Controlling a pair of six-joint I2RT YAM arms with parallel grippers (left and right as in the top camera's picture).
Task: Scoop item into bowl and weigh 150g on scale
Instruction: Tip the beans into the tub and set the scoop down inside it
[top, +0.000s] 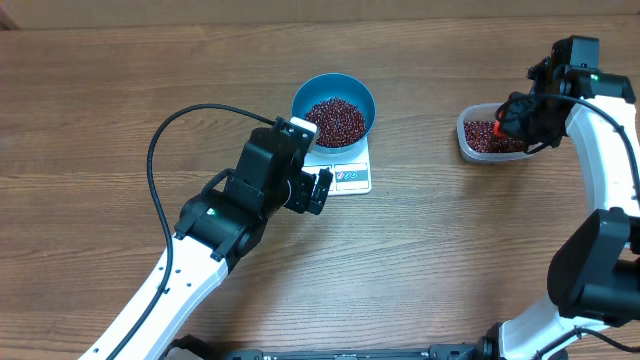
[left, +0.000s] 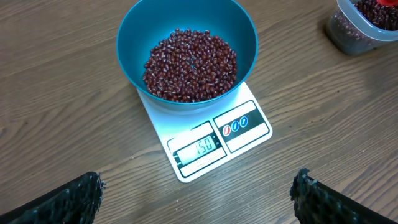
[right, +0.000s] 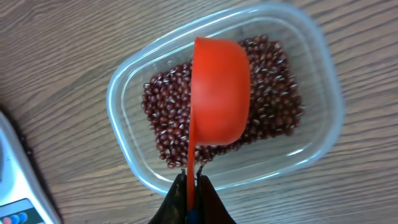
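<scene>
scale (left: 208, 140) | display edge faces left pincer (left: 198, 186) | bowl (left: 130, 56) on far end

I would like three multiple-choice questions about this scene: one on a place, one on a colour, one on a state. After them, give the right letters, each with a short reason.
1. Where does the blue bowl stand?
A. on the bare table
B. on the white scale
C. on a shelf

2. What colour is the scoop?
A. green
B. white
C. red-orange

3. In what state is the right claw?
A. shut on the scoop's handle
B. open and empty
C. open around the bowl

Answers:
1 B: the left wrist view shows the scale's white top and display reaching out from under the bowl.
2 C: the right wrist view shows the scoop bright red-orange.
3 A: the fingers pinch the thin handle, and the scoop hangs over the clear tub.
</scene>
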